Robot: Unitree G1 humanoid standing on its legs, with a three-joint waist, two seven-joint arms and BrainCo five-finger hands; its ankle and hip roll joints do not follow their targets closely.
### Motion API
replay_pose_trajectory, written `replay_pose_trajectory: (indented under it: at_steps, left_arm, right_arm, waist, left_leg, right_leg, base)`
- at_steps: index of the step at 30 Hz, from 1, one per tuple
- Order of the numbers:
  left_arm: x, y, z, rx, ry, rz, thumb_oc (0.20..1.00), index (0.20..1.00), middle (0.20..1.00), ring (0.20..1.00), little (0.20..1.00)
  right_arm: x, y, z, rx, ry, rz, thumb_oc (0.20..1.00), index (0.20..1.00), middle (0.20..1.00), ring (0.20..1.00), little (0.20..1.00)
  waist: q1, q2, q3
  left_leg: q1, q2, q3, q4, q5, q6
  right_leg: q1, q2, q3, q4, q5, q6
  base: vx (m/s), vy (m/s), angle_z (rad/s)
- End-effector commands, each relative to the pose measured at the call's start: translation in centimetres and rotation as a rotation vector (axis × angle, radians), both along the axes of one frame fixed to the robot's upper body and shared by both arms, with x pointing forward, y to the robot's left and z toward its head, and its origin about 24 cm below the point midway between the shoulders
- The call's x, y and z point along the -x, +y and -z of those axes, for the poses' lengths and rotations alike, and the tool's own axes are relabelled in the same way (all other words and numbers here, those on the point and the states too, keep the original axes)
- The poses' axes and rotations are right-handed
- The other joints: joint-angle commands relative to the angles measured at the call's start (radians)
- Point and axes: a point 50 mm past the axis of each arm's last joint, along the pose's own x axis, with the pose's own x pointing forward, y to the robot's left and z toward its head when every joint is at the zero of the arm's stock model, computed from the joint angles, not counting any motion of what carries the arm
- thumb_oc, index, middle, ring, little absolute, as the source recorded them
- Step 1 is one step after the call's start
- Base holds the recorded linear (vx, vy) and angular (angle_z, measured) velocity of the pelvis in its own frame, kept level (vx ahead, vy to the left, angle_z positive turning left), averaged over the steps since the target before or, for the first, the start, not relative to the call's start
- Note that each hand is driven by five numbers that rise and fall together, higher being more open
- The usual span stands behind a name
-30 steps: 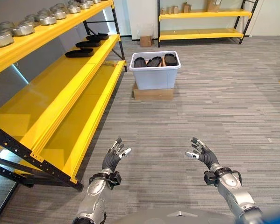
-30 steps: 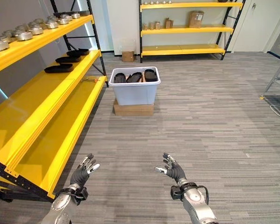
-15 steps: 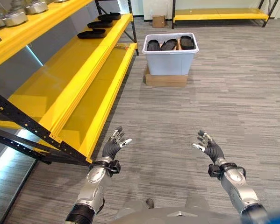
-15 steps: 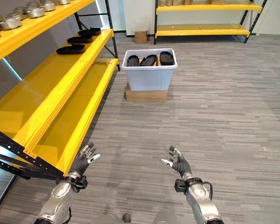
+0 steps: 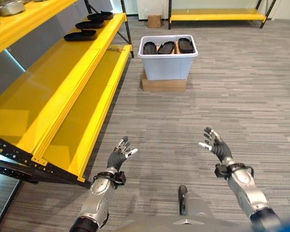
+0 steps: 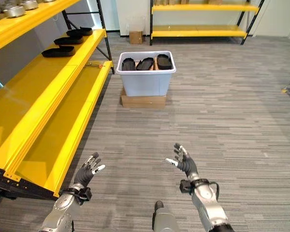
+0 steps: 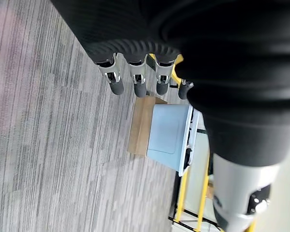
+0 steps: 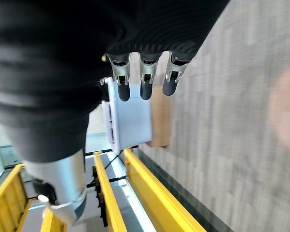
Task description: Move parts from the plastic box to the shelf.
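Note:
A pale plastic box (image 5: 167, 72) stands on a flat cardboard base (image 5: 164, 85) far ahead on the floor. Three black parts (image 5: 166, 47) lie side by side in it. More black parts (image 5: 80, 35) rest on the middle level of the yellow shelf (image 5: 62, 92) at the left. My left hand (image 5: 119, 155) and right hand (image 5: 216, 146) hover well above the carpet near me, both open and empty, well short of the box. The box (image 7: 169, 136) shows past the left hand's fingers (image 7: 138, 85), and the box (image 8: 130, 118) shows again beyond the right hand's fingers (image 8: 144, 86).
Grey striped carpet (image 5: 232, 96) stretches between me and the box. The yellow shelf's front edge (image 5: 94, 130) runs along my left side. A second yellow rack (image 5: 217, 14) stands against the far wall, with a small cardboard box (image 5: 154, 20) beside it. Metal parts (image 6: 14, 7) sit on the top level.
The camera has shifted, so the box and shelf sit differently in the picture. Both hands stay open and empty in front of me.

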Motion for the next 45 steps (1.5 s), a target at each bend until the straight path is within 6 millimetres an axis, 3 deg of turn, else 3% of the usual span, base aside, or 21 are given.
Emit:
replay_pose_trajectory:
  at_steps: [1, 3, 5, 6, 8, 9, 10, 11, 12, 15, 16, 19, 21, 27, 28, 29, 32, 35, 37, 41, 45]
  left_arm:
    - [-1.6, 0.4, -2.8, -0.008, -0.151, 0.009, 1.0, 1.0, 1.0, 1.0, 1.0]
    - [-1.7, 0.3, -2.8, -0.009, -0.154, 0.008, 1.0, 1.0, 1.0, 1.0, 1.0]
    - [-1.6, 0.4, -2.9, 0.004, -0.156, -0.008, 1.0, 1.0, 1.0, 1.0, 1.0]
    - [-1.4, 0.4, -2.9, 0.013, -0.157, -0.004, 1.0, 1.0, 1.0, 1.0, 1.0]
    - [-1.3, 0.4, -2.9, 0.017, -0.157, -0.004, 1.0, 1.0, 1.0, 1.0, 1.0]
    - [-1.1, 0.5, -2.9, 0.018, -0.153, 0.006, 1.0, 1.0, 1.0, 1.0, 1.0]
    - [-1.1, 0.5, -2.9, 0.018, -0.153, 0.006, 1.0, 1.0, 1.0, 1.0, 1.0]
    - [-1.0, 0.4, -2.8, 0.017, -0.154, 0.015, 1.0, 1.0, 1.0, 1.0, 1.0]
    - [-0.7, 0.6, -2.8, -0.005, -0.157, 0.012, 1.0, 1.0, 1.0, 1.0, 1.0]
    - [-0.5, 1.0, -2.9, -0.05, -0.168, 0.008, 1.0, 1.0, 1.0, 1.0, 1.0]
    - [-0.6, 0.9, -3.0, -0.05, -0.171, 0.012, 1.0, 1.0, 1.0, 1.0, 1.0]
    - [-0.6, 0.8, -3.0, -0.057, -0.174, 0.029, 1.0, 1.0, 1.0, 1.0, 1.0]
    - [-1.1, 0.8, -3.7, -0.083, -0.205, 0.055, 1.0, 1.0, 1.0, 1.0, 1.0]
    - [-1.6, 1.1, -4.2, -0.111, -0.225, 0.054, 1.0, 1.0, 1.0, 1.0, 1.0]
    - [-1.7, 1.1, -4.2, -0.117, -0.226, 0.053, 1.0, 1.0, 1.0, 1.0, 1.0]
    - [-1.7, 1.3, -4.4, -0.126, -0.232, 0.045, 1.0, 1.0, 1.0, 1.0, 1.0]
    - [-1.8, 1.5, -4.7, -0.133, -0.243, 0.04, 1.0, 1.0, 1.0, 1.0, 1.0]
    - [-1.7, 1.6, -4.8, -0.147, -0.242, 0.053, 1.0, 1.0, 1.0, 1.0, 1.0]
    - [-1.7, 1.6, -4.4, -0.151, -0.231, 0.056, 1.0, 1.0, 1.0, 1.0, 1.0]
    - [-1.7, 1.6, -4.3, -0.133, -0.231, 0.033, 1.0, 1.0, 1.0, 1.0, 1.0]
    - [-1.2, 1.3, -3.6, -0.125, -0.21, 0.035, 1.0, 1.0, 1.0, 1.0, 1.0]
  right_arm:
    - [-1.3, 0.0, -2.2, 0.005, -0.137, 0.011, 1.0, 1.0, 1.0, 1.0, 1.0]
    - [-1.2, -0.2, -2.2, 0.013, -0.135, 0.021, 1.0, 1.0, 1.0, 1.0, 1.0]
    - [-0.7, -0.7, -1.6, 0.012, -0.115, 0.05, 1.0, 1.0, 1.0, 1.0, 1.0]
    - [-0.6, -1.0, -1.7, 0.004, -0.117, 0.053, 1.0, 1.0, 1.0, 1.0, 1.0]
    - [-0.3, -1.3, -1.7, 0.007, -0.114, 0.057, 1.0, 1.0, 1.0, 1.0, 1.0]
    - [-0.1, -2.0, -1.7, 0.023, -0.112, 0.079, 1.0, 1.0, 1.0, 1.0, 1.0]
    - [-0.1, -2.0, -1.7, 0.023, -0.112, 0.079, 1.0, 1.0, 1.0, 1.0, 1.0]
    - [0.1, -2.7, -1.8, 0.02, -0.117, 0.113, 1.0, 1.0, 1.0, 1.0, 1.0]
    - [0.2, -2.8, -1.7, 0.024, -0.119, 0.124, 1.0, 1.0, 1.0, 1.0, 1.0]
    - [0.6, -2.3, -1.3, 0.016, -0.115, 0.124, 1.0, 1.0, 1.0, 1.0, 1.0]
    - [0.7, -2.2, -1.2, 0.006, -0.11, 0.122, 1.0, 1.0, 1.0, 1.0, 1.0]
    - [1.0, -1.5, -1.1, 0.006, -0.108, 0.084, 1.0, 1.0, 1.0, 1.0, 1.0]
    - [0.9, -0.8, -1.2, -0.024, -0.113, 0.064, 1.0, 1.0, 1.0, 1.0, 1.0]
    - [0.6, 0.9, -1.4, -0.068, -0.123, -0.006, 1.0, 1.0, 1.0, 1.0, 1.0]
    - [0.7, 1.2, -1.2, -0.078, -0.113, -0.011, 1.0, 1.0, 1.0, 1.0, 1.0]
    - [1.0, 1.8, -0.9, -0.1, -0.102, -0.023, 1.0, 1.0, 1.0, 1.0, 1.0]
    - [1.1, 2.1, -0.9, -0.106, -0.1, -0.04, 1.0, 1.0, 1.0, 1.0, 1.0]
    - [1.4, 2.3, -0.7, -0.103, -0.093, -0.046, 1.0, 1.0, 1.0, 1.0, 1.0]
    - [1.4, 2.2, -0.8, -0.105, -0.102, -0.039, 1.0, 1.0, 1.0, 1.0, 1.0]
    - [1.2, 1.5, -0.9, -0.035, -0.097, -0.051, 1.0, 1.0, 1.0, 1.0, 1.0]
    - [1.3, 1.6, -0.9, -0.037, -0.094, -0.074, 1.0, 1.0, 1.0, 1.0, 1.0]
  waist:
    - [-0.016, -0.035, -0.008]
    - [-0.02, -0.035, -0.014]
    - [-0.016, -0.036, -0.025]
    - [0.007, -0.052, -0.009]
    - [0.016, -0.065, -0.003]
    - [0.033, -0.084, 0.026]
    - [0.033, -0.083, 0.026]
    - [0.052, -0.103, 0.052]
    - [0.076, -0.109, 0.071]
    - [0.104, -0.086, 0.07]
    - [0.109, -0.086, 0.071]
    - [0.107, -0.086, 0.041]
    - [0.108, -0.103, 0.015]
    - [0.113, -0.125, -0.017]
    - [0.114, -0.129, -0.022]
    - [0.113, -0.127, -0.022]
    - [0.101, -0.104, -0.004]
    - [0.078, -0.068, 0.025]
    - [0.035, -0.056, 0.049]
    - [0.007, -0.066, 0.06]
    - [0.003, -0.069, 0.027]
  left_leg:
    - [0.176, 0.079, -0.003, -0.058, -0.002, -0.019]
    - [0.181, 0.092, -0.005, -0.06, 0.009, -0.028]
    - [0.124, 0.138, -0.008, 0.069, 0.165, -0.068]
    - [0.03, 0.102, -0.043, 0.288, 0.246, -0.071]
    - [-0.017, 0.085, -0.048, 0.342, 0.283, -0.066]
    - [-0.138, 0.053, -0.031, 0.413, 0.253, -0.055]
    - [-0.139, 0.053, -0.031, 0.414, 0.252, -0.055]
    - [-0.279, 0.047, 0.03, 0.383, 0.198, -0.037]
    - [-0.381, 0.017, 0.016, 0.372, 0.214, -0.045]
    - [-0.439, 0.089, -0.032, 0.092, 0.362, -0.088]
    - [-0.428, 0.092, -0.037, 0.061, 0.377, -0.094]
    - [-0.36, 0.075, -0.048, 0.009, 0.343, -0.075]
    - [-0.364, 0.027, -0.028, 0.051, 0.29, -0.045]
    - [-0.393, -0.018, 0.005, 0.148, 0.19, 0.003]
    - [-0.389, -0.028, 0.008, 0.152, 0.172, 0.015]
    - [-0.359, -0.048, 0.008, 0.152, 0.146, 0.038]
    - [-0.304, -0.059, 0.005, 0.119, 0.141, 0.061]
    - [-0.204, -0.062, -0.009, 0.06, 0.129, 0.074]
    - [-0.114, -0.068, -0.028, 0.025, 0.121, 0.068]
    - [-0.009, -0.08, -0.028, 0.017, 0.066, 0.034]
    - [0.052, -0.048, -0.032, 0.017, 0.048, 0.004]
  right_leg:
    - [-0.026, -0.007, 0.001, -0.019, 0.022, 0.104]
    - [-0.024, -0.001, -0.001, -0.014, 0.008, 0.098]
    - [0.025, 0.039, -0.011, -0.033, -0.027, 0.056]
    - [0.088, 0.057, -0.007, -0.077, -0.032, 0.031]
    - [0.118, 0.057, -0.008, -0.106, -0.032, 0.018]
    - [0.173, 0.043, -0.008, -0.135, -0.038, 0.015]
    - [0.173, 0.044, -0.009, -0.135, -0.038, 0.015]
    - [0.23, 0.026, -0.008, -0.158, -0.051, 0.016]
    - [0.271, 0.027, 0.02, -0.167, -0.064, 0.014]
    - [0.363, 0.038, 0.058, -0.168, -0.124, 0.032]
    - [0.383, 0.033, 0.062, -0.17, -0.132, 0.036]
    - [0.421, 0.004, 0.071, -0.168, -0.144, 0.067]
    - [0.44, -0.041, 0.088, -0.178, -0.112, 0.098]
    - [0.422, -0.102, 0.116, -0.138, -0.044, 0.135]
    - [0.418, -0.111, 0.117, -0.112, -0.018, 0.143]
    - [0.369, -0.119, 0.132, 0.017, 0.091, 0.144]
    - [0.295, -0.115, 0.131, 0.162, 0.184, 0.135]
    - [0.185, -0.089, 0.099, 0.264, 0.133, 0.117]
    - [0.076, -0.014, 0.08, 0.177, 0.035, 0.098]
    - [0.024, -0.06, 0.005, -0.178, 0.106, 0.133]
    - [0.081, -0.037, 0.02, -0.229, 0.123, 0.123]
  base:
    - [0.29, -0.201, 0.45]
    - [0.16, -0.11, 0.3]
    - [0.29, -0.262, 0.07]
    - [0.16, -0.196, 0.02]
    - [0.16, -0.153, -0.15]
    - [0.15, -0.123, -0.15]
    - [0.2, -0.09, -0.17]
    - [0.21, 0.009, 0.2]
    - [0.28, 0.036, 0.29]
    - [0.47, 0.193, -0.64]
    - [0.55, 0.297, -0.59]
    - [0.32, 0.189, -0.37]
    - [0.39, 0.269, -0.05]
    - [0.23, 0.168, -0.06]
    - [0.22, 0.179, -0.18]
    - [0.21, 0.177, -0.15]
    - [0.17, 0.188, 0.1]
    - [0.25, 0.155, 0.05]
    - [0.43, 0.087, 0.3]
    - [0.42, -0.068, 0.26]
    - [0.42, -0.196, 0.3]
